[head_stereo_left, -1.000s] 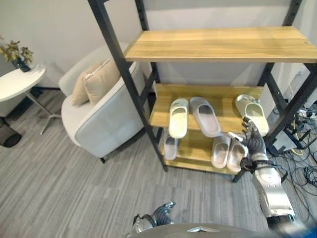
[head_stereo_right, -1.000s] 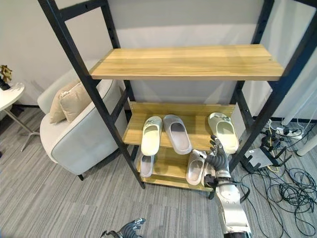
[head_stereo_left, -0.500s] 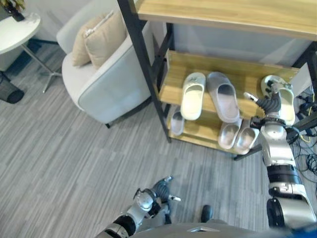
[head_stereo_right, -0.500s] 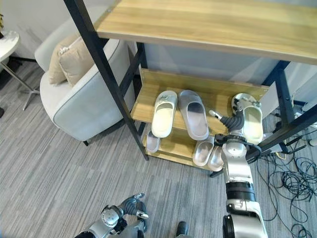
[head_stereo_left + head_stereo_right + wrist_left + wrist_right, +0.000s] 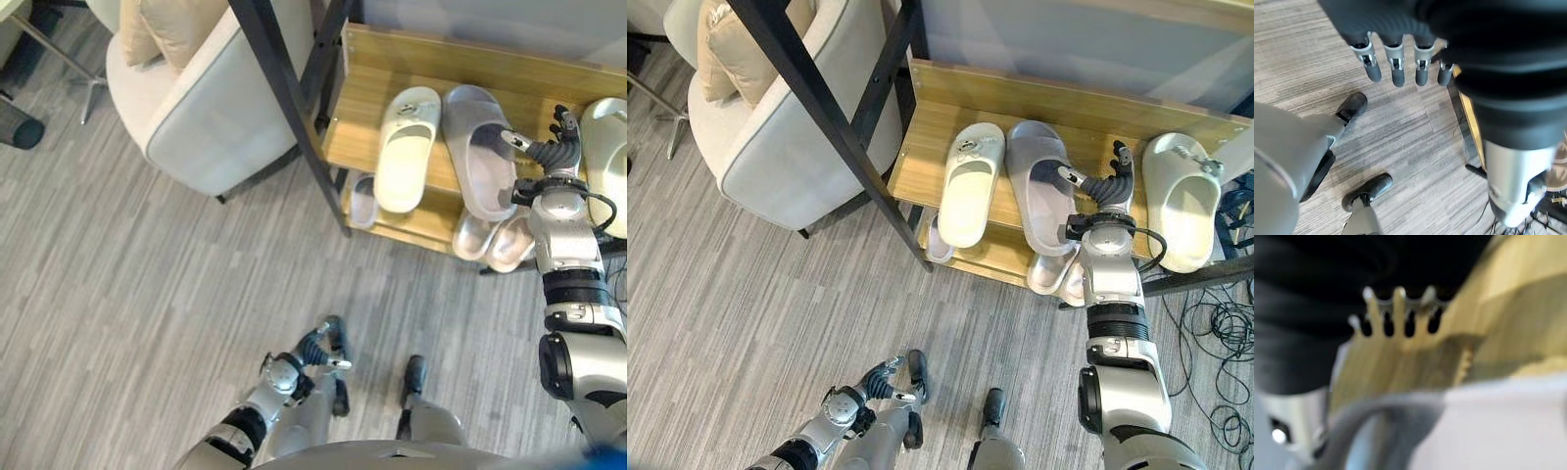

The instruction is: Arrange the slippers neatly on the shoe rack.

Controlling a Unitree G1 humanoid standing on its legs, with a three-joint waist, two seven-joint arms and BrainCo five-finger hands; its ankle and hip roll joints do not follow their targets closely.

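On the rack's middle shelf (image 5: pixel 921 157) lie a cream slipper (image 5: pixel 970 186), a grey slipper (image 5: pixel 1040 191) beside it, and a second cream slipper (image 5: pixel 1182 201) at the far right. My right hand (image 5: pixel 1107 188) is open over the shelf between the grey slipper and the right cream one. Its fingers (image 5: pixel 1396 316) are straight, and its thumb reaches the grey slipper's right edge; I cannot tell if it touches. On the bottom shelf lie a pale pair (image 5: pixel 495 240) and a small slipper (image 5: pixel 362 201). My left hand (image 5: pixel 315 348) hangs open low over the floor, with straight fingers (image 5: pixel 1396 66).
A pale armchair (image 5: pixel 186 108) with a beige cushion (image 5: pixel 167 20) stands to the left of the rack's black slanted post (image 5: pixel 284 98). Cables (image 5: pixel 1215 323) lie on the floor at the right. A dark bin (image 5: pixel 20 132) sits at the far left on the grey striped floor.
The camera has tipped down and closer to the rack. My right hand went from the middle shelf's front edge in over the shelf, then shifted from the right cream slipper towards the grey one.
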